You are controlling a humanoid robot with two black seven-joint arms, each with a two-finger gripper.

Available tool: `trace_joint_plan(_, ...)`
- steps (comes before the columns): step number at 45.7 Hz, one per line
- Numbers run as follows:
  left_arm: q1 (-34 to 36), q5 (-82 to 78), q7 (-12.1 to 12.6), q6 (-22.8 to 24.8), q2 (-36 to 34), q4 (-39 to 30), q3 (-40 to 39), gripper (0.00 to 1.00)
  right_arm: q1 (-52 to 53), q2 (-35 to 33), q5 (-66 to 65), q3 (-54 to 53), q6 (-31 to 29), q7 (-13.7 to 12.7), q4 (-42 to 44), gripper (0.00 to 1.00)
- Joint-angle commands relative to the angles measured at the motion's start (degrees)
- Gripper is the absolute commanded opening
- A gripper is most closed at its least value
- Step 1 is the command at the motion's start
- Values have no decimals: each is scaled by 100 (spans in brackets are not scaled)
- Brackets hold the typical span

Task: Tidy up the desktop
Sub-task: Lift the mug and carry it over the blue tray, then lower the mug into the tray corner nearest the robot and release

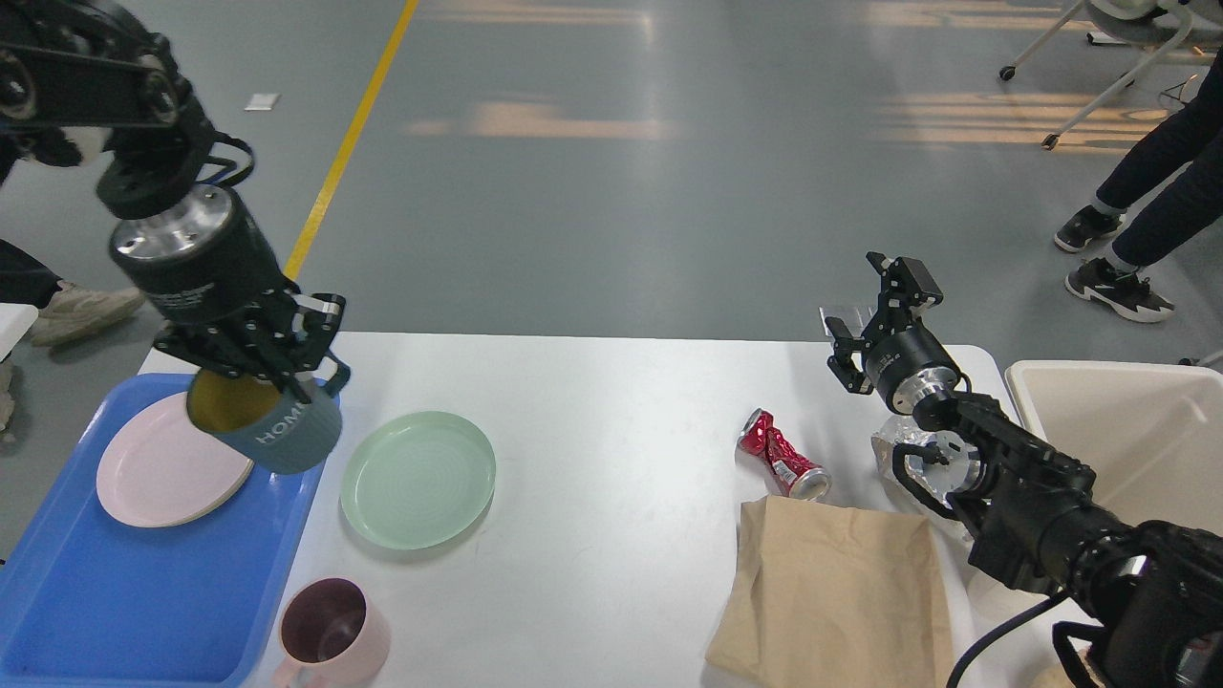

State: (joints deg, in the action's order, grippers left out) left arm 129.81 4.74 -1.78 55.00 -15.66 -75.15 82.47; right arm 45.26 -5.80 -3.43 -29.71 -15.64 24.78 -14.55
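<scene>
White and matte, the desktop point(611, 401) fills the near half of the head view, a broad rectangle with rounded corners. At its left edge lies a blue plastic tray point(115, 592) with a shallow raised rim, and on it a round pale pink plate point(158, 473). Above the tray's right rim the left gripper point(277, 368) is clamped on the rim of a grey-blue mug point(282, 435), which hangs tilted, its yellow inside showing and white letters on its side. Just right of the tray a smooth mint-green plate point(418, 480) lies flat on the tabletop; nearer, a pink mug point(330, 635) stands upright with a dark plum interior.

Toward the right, a crushed red metal can point(779, 457) lies on its side, touching the far edge of a flat brown paper bag point(836, 592). Crumpled clear plastic point(908, 454) sits partly hidden behind the right arm. The right gripper point(874, 320) hovers over the far right corner, fingers spread, holding nothing. A beige plastic bin point(1127, 440) stands at the right.
</scene>
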Motion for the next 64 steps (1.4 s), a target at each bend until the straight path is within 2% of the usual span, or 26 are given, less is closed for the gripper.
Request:
trace_joint_plan(1, 0, -25, 20, 0, -411, 0, 532, 0, 0, 0, 0, 0, 0, 0, -4, 100)
trace_joint_plan(14, -87, -201, 55, 0, -1272, 141, 1587, 0, 0, 0, 0, 0, 0, 0, -4, 100)
trace_joint_plan(23, -175, -456, 55, 0, -1826, 668, 1851, 0, 0, 0, 0, 0, 0, 0, -4, 100)
trace_joint_plan(30, -535, -562, 64, 0, -2116, 1133, 1834, 0, 0, 0, 0, 0, 0, 0, 5, 100)
trace_joint_plan(39, -1396, -544, 37, 0, -2152, 1670, 1649, 0, 0, 0, 0, 0, 0, 0, -4, 100)
trace_joint_plan(55, -3514, -500, 20, 0, -2152, 2628, 577, 0, 0, 0, 0, 0, 0, 0, -4, 100)
trace_joint_plan(64, -4016, -491, 20, 0, -2160, 3155, 498, 0, 0, 0, 0, 0, 0, 0, -4, 100)
